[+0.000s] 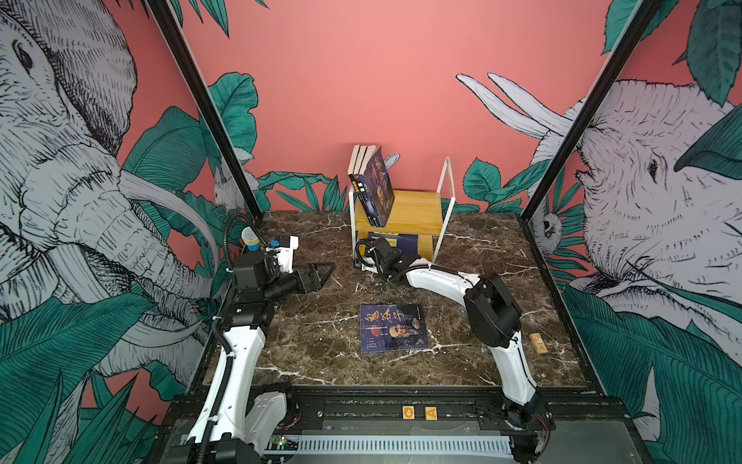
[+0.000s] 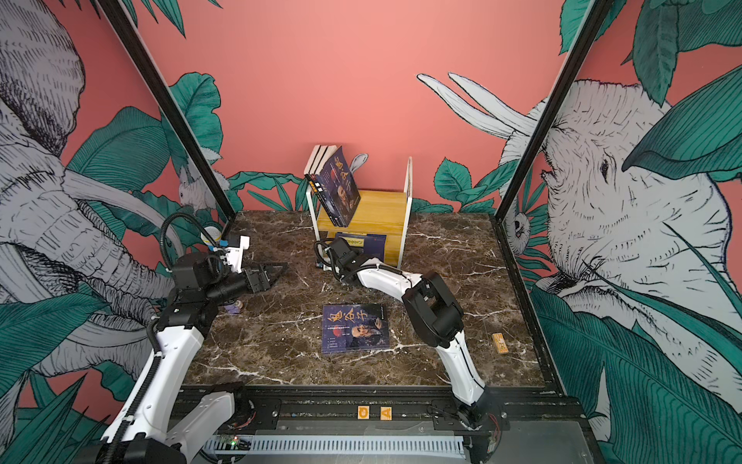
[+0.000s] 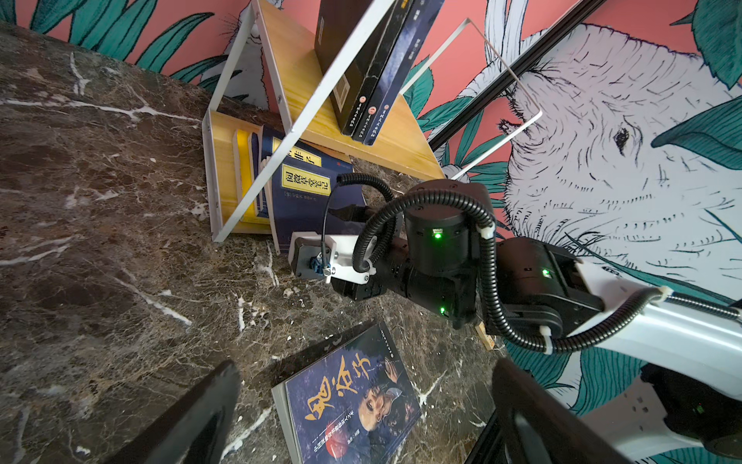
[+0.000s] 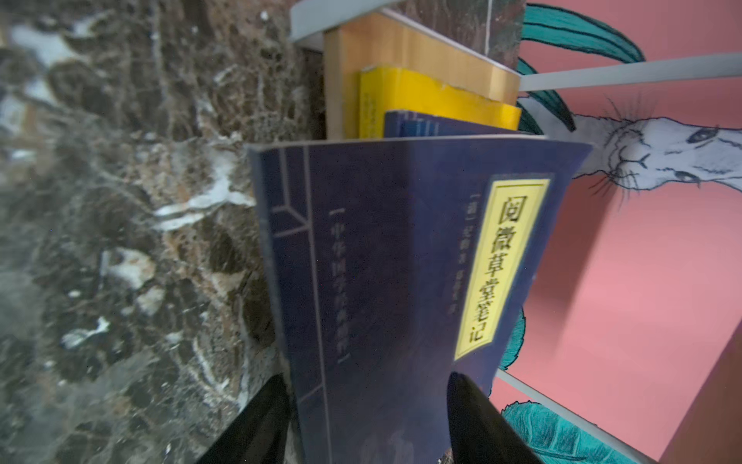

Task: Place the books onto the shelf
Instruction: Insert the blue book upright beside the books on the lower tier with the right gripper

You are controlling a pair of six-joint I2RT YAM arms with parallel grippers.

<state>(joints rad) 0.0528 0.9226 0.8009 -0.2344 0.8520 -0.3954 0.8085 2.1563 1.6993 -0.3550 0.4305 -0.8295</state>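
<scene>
While the left gripper (image 1: 327,271) hovers, jaws wide apart, the right gripper (image 4: 367,377) sets parted jaws around a navy yellow-labelled paperback (image 4: 401,261) in the wooden white-framed shelf (image 1: 417,209), perhaps touching it.

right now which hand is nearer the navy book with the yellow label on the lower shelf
Right. The right hand straddles the navy book at the shelf front; the left hand hovers left of the shelf in both top views, apart from the book.

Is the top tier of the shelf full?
No, in a top view the shelf has only three leaning books at its top board's left end; the rest is bare.
</scene>
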